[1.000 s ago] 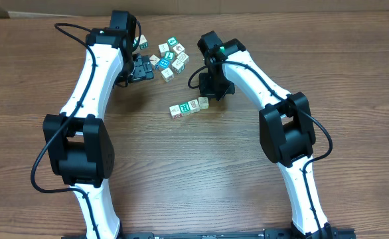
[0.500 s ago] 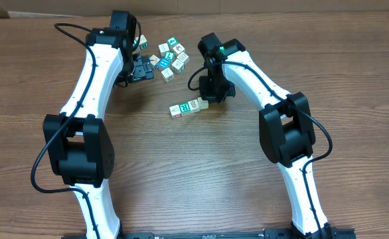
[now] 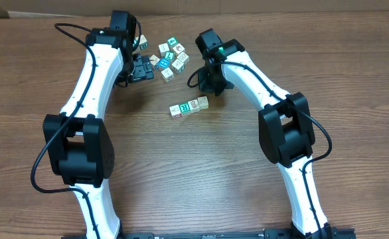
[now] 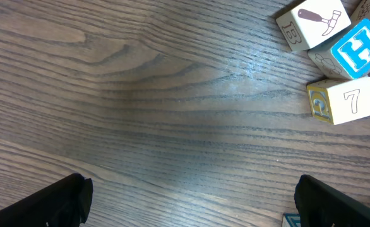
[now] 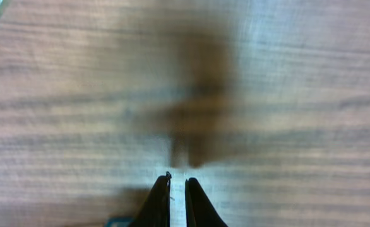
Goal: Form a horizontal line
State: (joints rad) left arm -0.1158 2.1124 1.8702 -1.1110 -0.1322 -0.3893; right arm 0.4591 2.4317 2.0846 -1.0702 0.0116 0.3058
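overhead: four blocks sit touching in a short row (image 3: 188,106) near mid-table, slightly tilted up to the right. that is the line begun. the loose pile (image 3: 168,56) lies farther up the table, well apart from the row, so it reads as the stock to draw from. the right gripper (image 3: 210,85) hangs just above and right of the row's right end, not touching it; judged, it has let go of the end block and is clear to fetch the next. the left gripper (image 3: 140,68) waits just left of the pile, near its edge blocks.

against the earlier overhead shots: the right arm has pulled back up the table, away from the row end it was over a second ago. row, pile and left arm look unmoved.

left wrist: left fingers (image 4: 59,198) stand wide apart at the bottom corners, bare wood between them, nothing held. a hammer block (image 4: 312,22), a blue h block (image 4: 360,49) and a 7 block (image 4: 344,101) cluster at upper right, ahead of the jaws and off to one side.

right wrist: blurred, likely from motion. right fingertips (image 5: 162,200) nearly meet, only a thin slit between, nothing in them. mostly table (image 5: 298,94); parts of blocks show at the top left corner and at the bottom edge
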